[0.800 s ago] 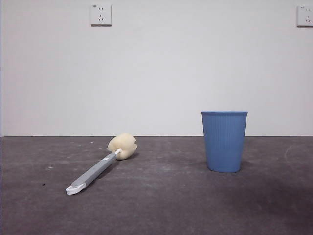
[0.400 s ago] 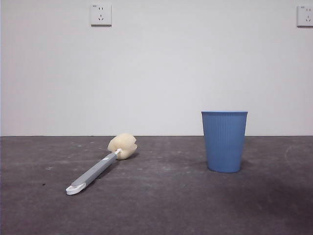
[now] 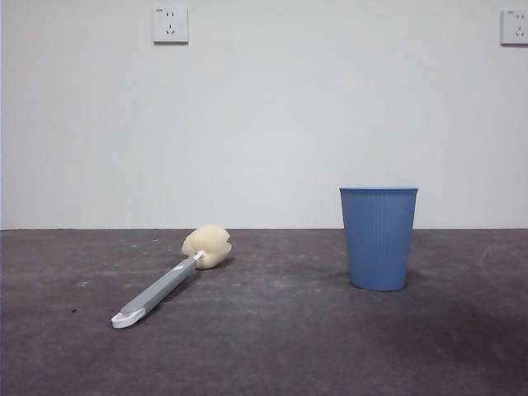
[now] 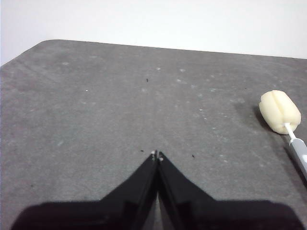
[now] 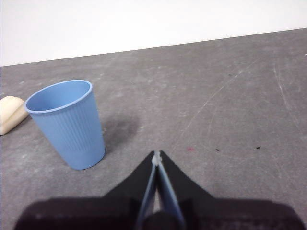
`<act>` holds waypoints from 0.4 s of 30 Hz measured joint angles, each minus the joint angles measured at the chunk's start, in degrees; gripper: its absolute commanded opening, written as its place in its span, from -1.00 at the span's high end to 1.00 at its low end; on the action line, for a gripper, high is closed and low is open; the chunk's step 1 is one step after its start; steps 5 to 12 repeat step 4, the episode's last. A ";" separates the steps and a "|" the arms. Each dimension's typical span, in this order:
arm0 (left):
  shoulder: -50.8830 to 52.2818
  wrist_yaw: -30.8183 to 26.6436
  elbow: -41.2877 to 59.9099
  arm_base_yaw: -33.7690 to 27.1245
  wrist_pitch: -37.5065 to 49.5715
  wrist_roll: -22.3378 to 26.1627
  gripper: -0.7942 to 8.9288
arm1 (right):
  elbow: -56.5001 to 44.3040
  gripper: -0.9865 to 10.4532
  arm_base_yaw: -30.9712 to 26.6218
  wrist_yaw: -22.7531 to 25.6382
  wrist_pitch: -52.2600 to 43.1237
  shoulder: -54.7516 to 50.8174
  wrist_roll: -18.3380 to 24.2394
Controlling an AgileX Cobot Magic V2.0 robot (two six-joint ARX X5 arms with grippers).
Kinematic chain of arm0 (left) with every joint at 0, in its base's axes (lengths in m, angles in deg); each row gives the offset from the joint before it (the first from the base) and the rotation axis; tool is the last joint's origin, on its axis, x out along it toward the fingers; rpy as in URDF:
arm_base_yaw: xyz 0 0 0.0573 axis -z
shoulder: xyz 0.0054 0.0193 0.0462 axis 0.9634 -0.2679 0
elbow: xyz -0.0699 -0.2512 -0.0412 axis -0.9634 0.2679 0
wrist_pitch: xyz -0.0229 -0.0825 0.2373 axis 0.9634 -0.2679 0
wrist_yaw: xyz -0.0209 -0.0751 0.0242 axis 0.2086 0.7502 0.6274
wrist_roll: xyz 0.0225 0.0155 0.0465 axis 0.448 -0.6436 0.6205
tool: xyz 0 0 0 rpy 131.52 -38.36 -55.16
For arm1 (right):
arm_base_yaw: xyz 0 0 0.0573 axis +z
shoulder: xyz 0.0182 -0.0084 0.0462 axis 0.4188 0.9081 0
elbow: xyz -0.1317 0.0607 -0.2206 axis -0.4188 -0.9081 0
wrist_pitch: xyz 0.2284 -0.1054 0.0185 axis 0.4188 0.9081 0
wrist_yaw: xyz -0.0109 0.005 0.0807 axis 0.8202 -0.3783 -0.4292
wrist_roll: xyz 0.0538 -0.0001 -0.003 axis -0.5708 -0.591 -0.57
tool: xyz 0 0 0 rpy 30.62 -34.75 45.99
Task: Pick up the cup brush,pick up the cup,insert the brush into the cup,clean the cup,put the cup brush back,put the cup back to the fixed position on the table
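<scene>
Front view: a plain white wall point(image 3: 264, 124) fills the upper half of the frame and meets the table point(image 3: 272, 346) along a level line just below mid-height. 2 white sockets sit high on the wall, 1 socket at upper left point(image 3: 170, 25) and a second socket cut by the upper right edge point(image 3: 515, 26). The table is dark grey-brown and matte, with pale scuffs, small specks and a faint curved scratch near the right edge.

The cup point(image 3: 379, 238) stands upright on the table, right of centre, open end up, ribbed blue sides narrowing to the base. The brush point(image 3: 169, 279) lies flat on the table, left of centre and well apart from the cup; its cream sponge head points toward the wall and its grey handle runs toward the lower left of the frame, ending in a white loop. No arm appears in this view.

Left wrist view: the left claw point(image 4: 157, 154) hangs above bare table, its 2 black jaws pressed together tip to tip and holding nothing. The brush's sponge head and the start of its handle show at the right edge, apart from the claw.

Right wrist view: the right claw point(image 5: 157, 154) is likewise closed and empty, above bare table near the cup, which stands at centre left. The sponge is just visible at the left edge.
</scene>
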 measured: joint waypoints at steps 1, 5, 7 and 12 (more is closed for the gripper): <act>0.00 0.00 0.00 0.02 0.00 0.02 0.84 | 0.00 0.83 0.00 0.00 0.00 0.00 0.00; 0.00 0.00 0.00 0.02 0.00 0.00 0.84 | 0.00 0.83 0.00 0.00 0.00 0.00 0.00; 0.00 0.00 0.00 0.02 0.00 0.00 0.84 | 0.00 0.83 0.00 0.00 0.00 0.00 0.00; 0.00 0.00 0.00 0.02 0.00 0.00 0.84 | 0.00 0.83 0.00 0.00 0.00 0.00 0.00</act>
